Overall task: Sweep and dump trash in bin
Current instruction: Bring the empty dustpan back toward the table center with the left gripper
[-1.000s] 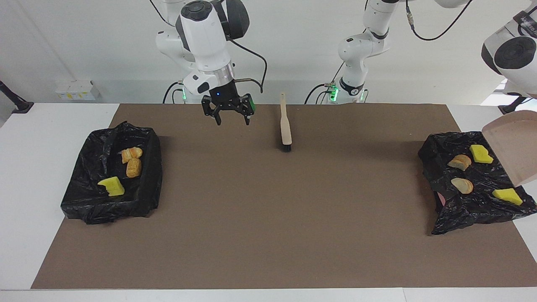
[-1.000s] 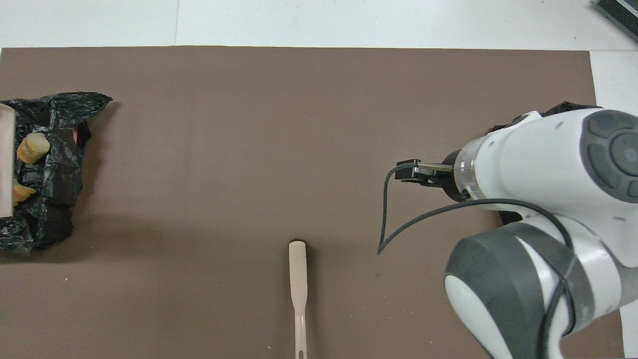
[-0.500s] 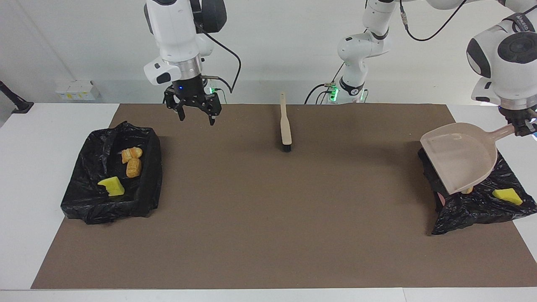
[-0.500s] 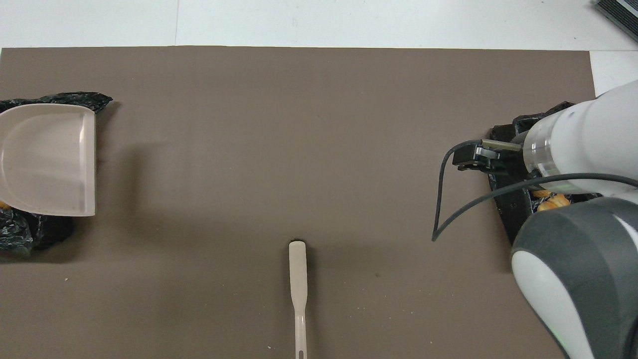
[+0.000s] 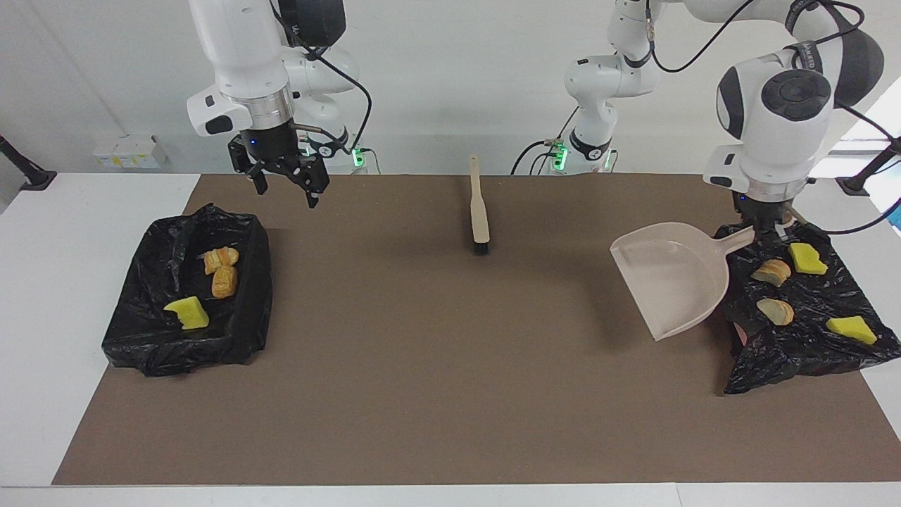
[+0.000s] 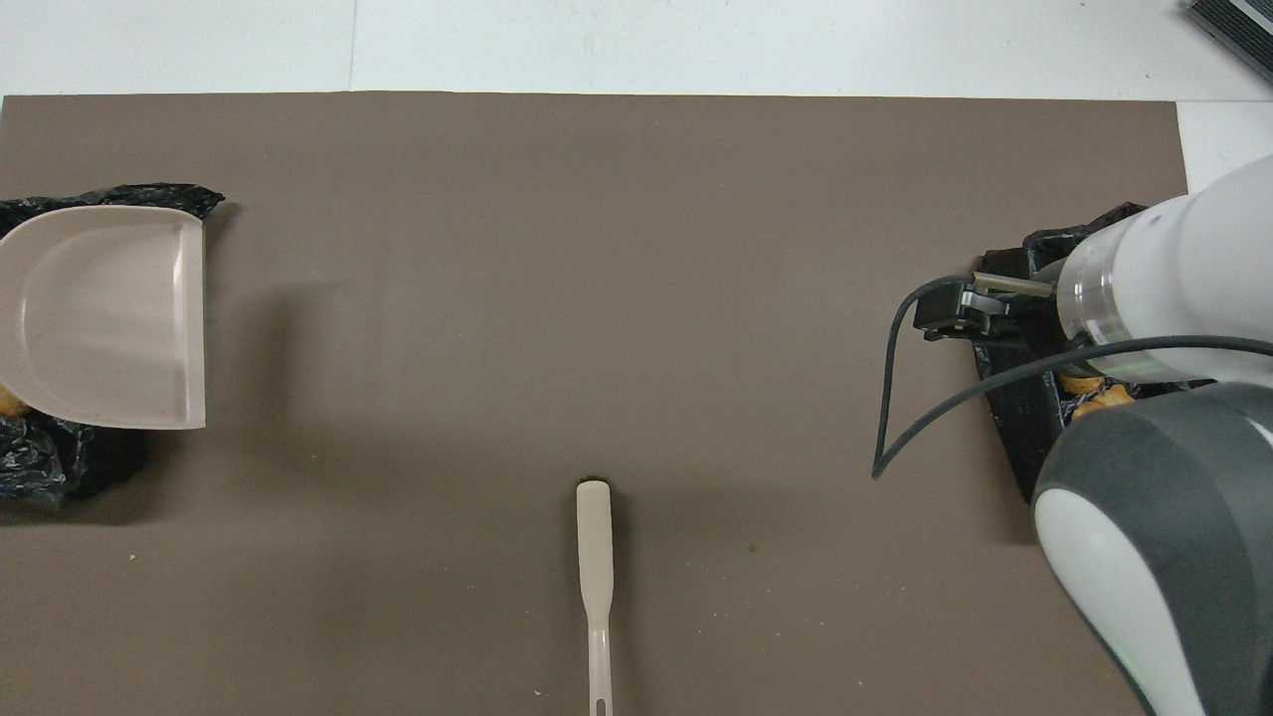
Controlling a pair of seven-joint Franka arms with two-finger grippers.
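on the facing view, from its left edge: the black-lined bin [image 5: 186,292] at the right arm's end holds three pieces of trash [image 5: 221,270]. the right gripper [image 5: 284,184], fingers spread and empty, has drawn back from mid-table and now hangs near that bin's robot-side corner. the brush [image 5: 479,210] lies untouched mid-table, near the robots. the beige dustpan [image 5: 672,277], a second ago tipped up over the second black-lined bin [image 5: 809,331], has swung level and out over the mat, empty. the left gripper [image 5: 766,229] is clamped on its handle. four pieces [image 5: 807,258] lie in that bin; the dump looks finished, with no trash on the mat.
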